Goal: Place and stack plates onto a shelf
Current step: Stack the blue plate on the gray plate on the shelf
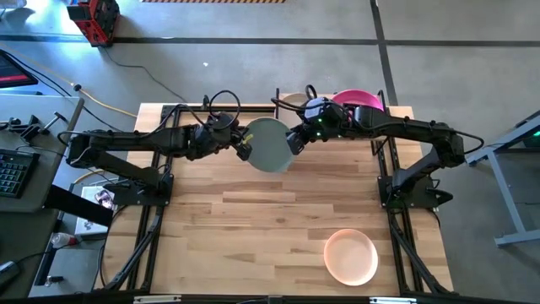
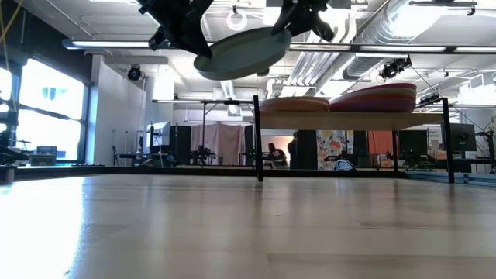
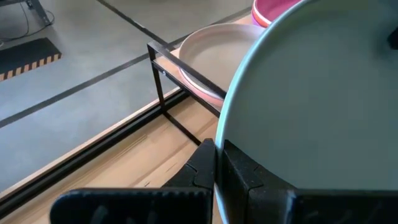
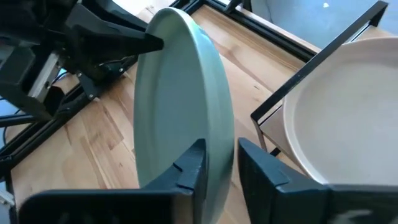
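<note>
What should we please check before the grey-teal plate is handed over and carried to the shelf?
1. Left gripper shut on the round matte grey-teal plate: ok.
2. Right gripper straddles the plate's opposite rim: ok; fully clamped: cannot tell.
3. Plate is clear of the wooden tabletop, held high in the low view: ok.
4. Light-wood shelf on black uprights has no free spot: cream plate stack and magenta plate stack already fill it, so stacking is needed: ok.
5. Pale pink plate on the tabletop lies away from both arms: ok.
</note>
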Tool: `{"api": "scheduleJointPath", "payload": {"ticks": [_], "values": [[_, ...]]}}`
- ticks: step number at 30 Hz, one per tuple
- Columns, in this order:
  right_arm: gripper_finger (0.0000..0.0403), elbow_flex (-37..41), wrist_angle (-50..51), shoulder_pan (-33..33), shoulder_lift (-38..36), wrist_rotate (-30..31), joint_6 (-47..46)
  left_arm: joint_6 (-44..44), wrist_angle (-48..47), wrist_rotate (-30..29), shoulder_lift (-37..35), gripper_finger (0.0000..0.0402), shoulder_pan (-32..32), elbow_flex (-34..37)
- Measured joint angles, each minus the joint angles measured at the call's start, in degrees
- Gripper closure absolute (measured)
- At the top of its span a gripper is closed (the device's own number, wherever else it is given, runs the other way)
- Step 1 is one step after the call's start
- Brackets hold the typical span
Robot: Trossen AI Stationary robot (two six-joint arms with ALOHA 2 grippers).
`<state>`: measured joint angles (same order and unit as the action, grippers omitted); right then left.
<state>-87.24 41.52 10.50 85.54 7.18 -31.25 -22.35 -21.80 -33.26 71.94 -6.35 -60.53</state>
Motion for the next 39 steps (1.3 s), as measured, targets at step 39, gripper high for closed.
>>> {"api": "scheduleJointPath", "payload": {"ticks": [39], "values": [[0.0401, 0.0, 2.44, 6.48, 0.06, 2.44, -4.74, 1.23, 8.85, 13.78, -1.19, 0.0282, -5.43, -0.05]]}}
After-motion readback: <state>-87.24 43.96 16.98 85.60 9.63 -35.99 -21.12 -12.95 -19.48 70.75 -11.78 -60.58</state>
